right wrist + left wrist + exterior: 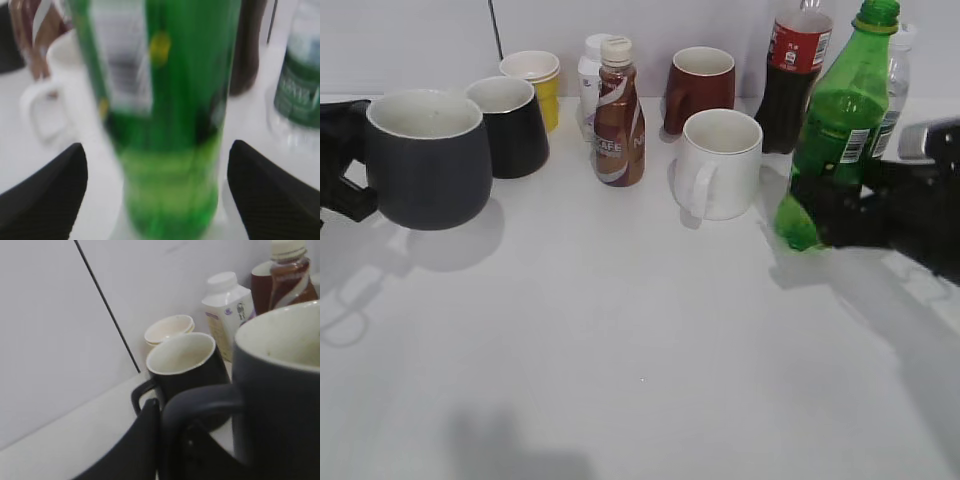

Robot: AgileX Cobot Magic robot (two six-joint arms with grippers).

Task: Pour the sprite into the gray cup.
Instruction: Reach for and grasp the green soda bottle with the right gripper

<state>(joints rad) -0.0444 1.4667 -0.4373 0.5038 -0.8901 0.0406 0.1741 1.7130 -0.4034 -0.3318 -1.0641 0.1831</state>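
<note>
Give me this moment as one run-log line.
left gripper: shut on gray cup handle, cup upright | right gripper: open, straddling Sprite bottle | pour: not started

Only thing I can actually read is "CAFE" on the brown coffee bottle [619, 115]; the barcode patch on the green sprite bottle [840, 120] and the other labels are too blurry.

sprite [840, 120]: translucent green, white barcode patch | gray cup [425, 160]: charcoal, cream inside | fingers [47, 200]: black
</note>
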